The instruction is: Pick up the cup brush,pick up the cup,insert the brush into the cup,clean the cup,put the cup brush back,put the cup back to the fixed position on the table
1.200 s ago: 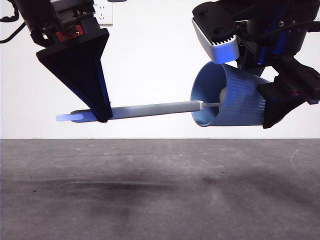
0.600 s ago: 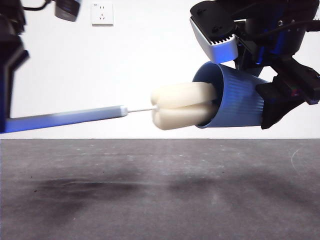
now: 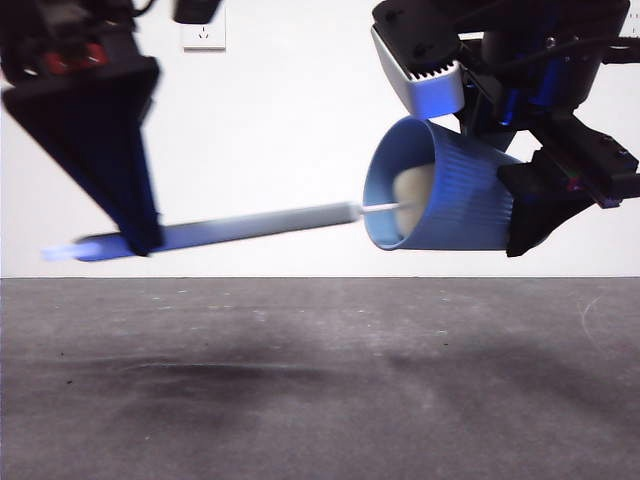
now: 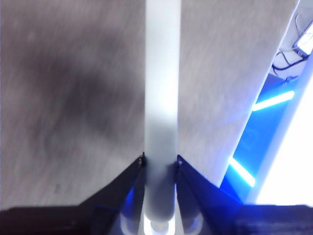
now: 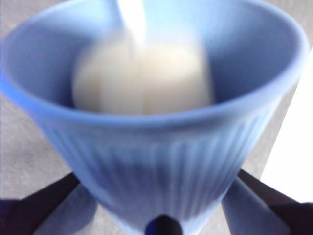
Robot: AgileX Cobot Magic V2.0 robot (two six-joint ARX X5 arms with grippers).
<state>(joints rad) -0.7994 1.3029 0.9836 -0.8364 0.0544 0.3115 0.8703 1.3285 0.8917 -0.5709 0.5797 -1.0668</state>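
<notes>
Back in goes the sponge! Half a second ago it hung mostly outside the rim; now the brush (image 3: 250, 226) is pushed deep again, its cream head well inside the cup (image 3: 440, 195). Left fingers (image 4: 160, 164) are clenched on the grey handle near its tail end. Right fingers (image 5: 161, 215) clamp the cup by its base, mouth tipped sideways toward the brush, both held well above the bench (image 3: 320, 380). Handle and cup axis line up almost level, so the scrub stroke looks set to run straight along that line.
</notes>
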